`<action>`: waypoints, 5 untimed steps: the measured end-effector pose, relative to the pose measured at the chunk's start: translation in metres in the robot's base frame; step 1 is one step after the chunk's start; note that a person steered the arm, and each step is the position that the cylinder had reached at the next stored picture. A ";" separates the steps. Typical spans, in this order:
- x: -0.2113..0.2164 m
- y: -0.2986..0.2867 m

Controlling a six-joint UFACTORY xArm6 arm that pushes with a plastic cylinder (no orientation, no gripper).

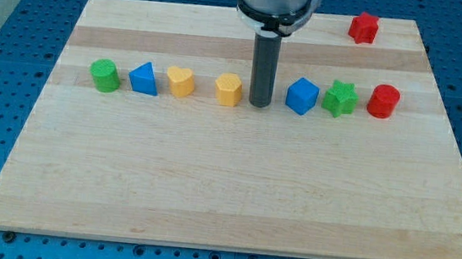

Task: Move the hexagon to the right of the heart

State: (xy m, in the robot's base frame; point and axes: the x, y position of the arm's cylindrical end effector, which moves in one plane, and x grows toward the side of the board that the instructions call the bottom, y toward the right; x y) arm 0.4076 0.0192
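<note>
The yellow hexagon (229, 88) lies in a row of blocks across the board's middle. The yellow heart (180, 81) lies to its left, a gap apart. My tip (259, 104) stands on the board just right of the hexagon, a small gap away, between it and the blue cube (301, 95). The rod rises straight up to the arm's mount at the view's top.
In the same row: a green cylinder (104, 76) at far left, a blue triangle (143, 78), then a green star (340, 98) and a red cylinder (383, 102) at right. A red star (363, 27) lies near the wooden board's (225, 188) top right corner.
</note>
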 end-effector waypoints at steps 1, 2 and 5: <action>0.000 -0.004; 0.000 -0.009; -0.006 -0.024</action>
State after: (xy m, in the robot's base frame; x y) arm 0.4018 -0.0043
